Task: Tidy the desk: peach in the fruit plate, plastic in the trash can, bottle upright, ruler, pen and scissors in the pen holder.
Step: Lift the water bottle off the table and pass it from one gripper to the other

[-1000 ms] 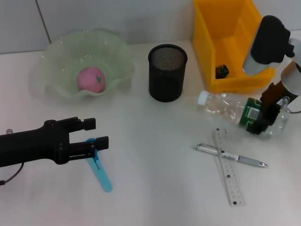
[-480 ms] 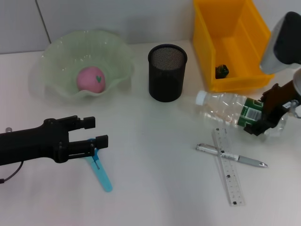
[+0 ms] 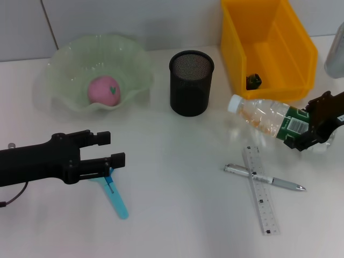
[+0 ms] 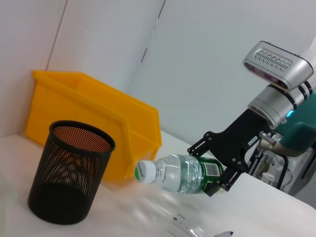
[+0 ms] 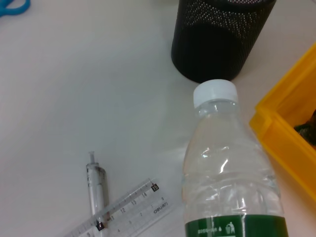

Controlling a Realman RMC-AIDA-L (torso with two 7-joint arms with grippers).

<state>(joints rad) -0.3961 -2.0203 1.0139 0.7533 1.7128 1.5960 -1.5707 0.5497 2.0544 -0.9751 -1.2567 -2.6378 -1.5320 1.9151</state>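
Head view: my right gripper (image 3: 310,133) is clamped on the bottle (image 3: 267,118) at its green-label end, cap tilted up toward the black mesh holder (image 3: 191,83). Left gripper (image 3: 107,150) sits with fingers apart, holding nothing, right over the blue scissors (image 3: 114,194). Peach (image 3: 104,90) is in the green plate (image 3: 64,59); pen (image 3: 264,177) and ruler (image 3: 260,189) lie crossed. Left wrist view: bottle is clear of the table, near the yellow bin (image 4: 94,123). Right wrist view: bottle cap (image 5: 215,94) points at the holder.
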